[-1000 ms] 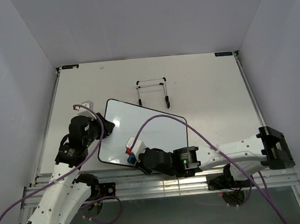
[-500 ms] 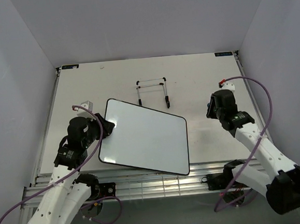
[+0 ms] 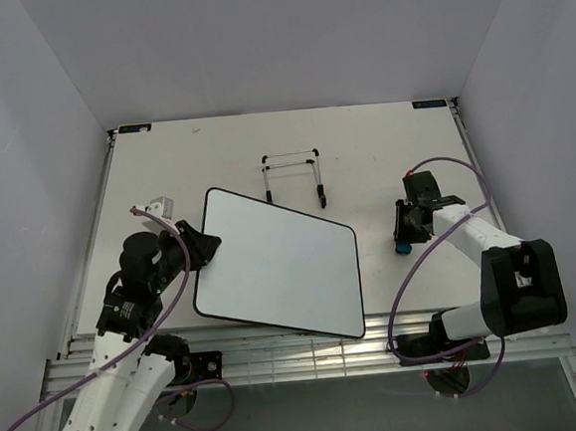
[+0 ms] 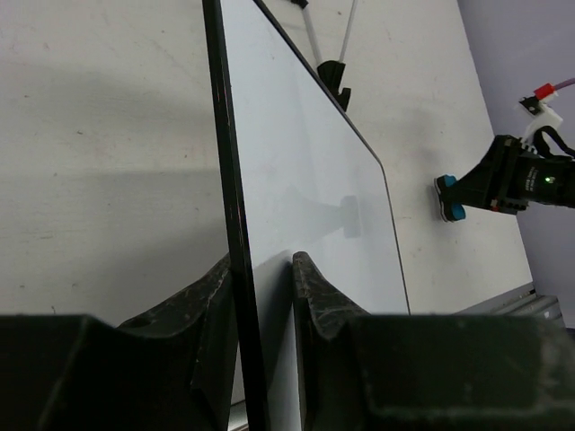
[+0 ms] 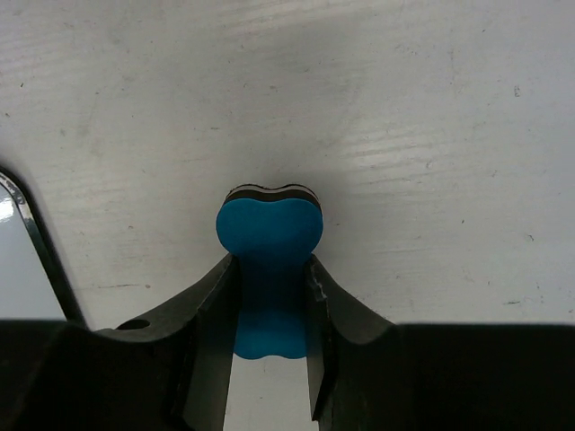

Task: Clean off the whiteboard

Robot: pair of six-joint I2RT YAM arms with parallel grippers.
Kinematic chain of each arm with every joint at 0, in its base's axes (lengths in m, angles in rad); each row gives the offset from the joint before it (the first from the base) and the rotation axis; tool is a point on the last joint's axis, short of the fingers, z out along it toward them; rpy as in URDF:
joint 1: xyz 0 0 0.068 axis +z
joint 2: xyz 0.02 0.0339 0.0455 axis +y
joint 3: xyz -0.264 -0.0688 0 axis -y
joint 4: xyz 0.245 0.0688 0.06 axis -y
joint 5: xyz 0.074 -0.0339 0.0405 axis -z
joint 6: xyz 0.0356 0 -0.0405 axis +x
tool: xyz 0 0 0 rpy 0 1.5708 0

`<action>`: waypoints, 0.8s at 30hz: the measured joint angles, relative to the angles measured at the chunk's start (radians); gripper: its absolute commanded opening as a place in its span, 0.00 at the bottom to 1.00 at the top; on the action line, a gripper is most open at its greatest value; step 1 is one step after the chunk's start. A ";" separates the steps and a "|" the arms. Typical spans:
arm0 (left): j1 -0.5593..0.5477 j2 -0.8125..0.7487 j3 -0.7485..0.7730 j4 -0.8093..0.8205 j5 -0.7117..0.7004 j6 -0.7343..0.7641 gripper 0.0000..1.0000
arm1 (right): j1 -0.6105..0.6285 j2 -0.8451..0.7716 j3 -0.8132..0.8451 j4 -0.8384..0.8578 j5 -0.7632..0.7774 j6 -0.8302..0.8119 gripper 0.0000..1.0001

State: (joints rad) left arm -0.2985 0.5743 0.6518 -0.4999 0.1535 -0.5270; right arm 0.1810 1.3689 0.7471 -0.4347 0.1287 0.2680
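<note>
The whiteboard (image 3: 277, 271) lies askew in the middle of the table, glossy white with a thin black rim, with no writing visible on it. My left gripper (image 3: 206, 247) is shut on its left edge. In the left wrist view the rim (image 4: 235, 242) runs between my fingers and the board's face (image 4: 305, 171) slants away, its held edge raised. My right gripper (image 3: 402, 238) is right of the board, apart from it, shut on the blue bone-shaped eraser (image 5: 269, 229). The eraser's far end touches the table.
The silver wire easel stand (image 3: 293, 175) sits behind the board; one of its feet shows in the left wrist view (image 4: 334, 76). The board's right corner rim (image 5: 36, 242) shows at the left of the right wrist view. The table's metal front rail (image 3: 308, 349) runs below the board.
My right arm swung from the board's near edge out to the right, then came down onto the table beside the board with the eraser. My left gripper kept its hold; the board shifted slightly.
</note>
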 measured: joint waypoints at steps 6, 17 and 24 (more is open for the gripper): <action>-0.005 -0.035 0.005 -0.001 0.012 -0.019 0.00 | -0.011 0.014 0.007 0.006 -0.036 -0.019 0.54; -0.005 0.047 0.090 0.008 0.064 -0.049 0.00 | -0.012 -0.052 0.053 -0.040 -0.047 -0.022 0.56; -0.005 0.105 0.196 0.061 0.132 -0.092 0.00 | -0.014 -0.252 0.082 -0.088 -0.056 -0.022 0.56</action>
State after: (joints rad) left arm -0.3031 0.6792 0.8478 -0.4389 0.2859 -0.6189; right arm 0.1673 1.1168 0.8291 -0.5224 0.0727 0.2462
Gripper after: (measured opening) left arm 0.255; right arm 0.557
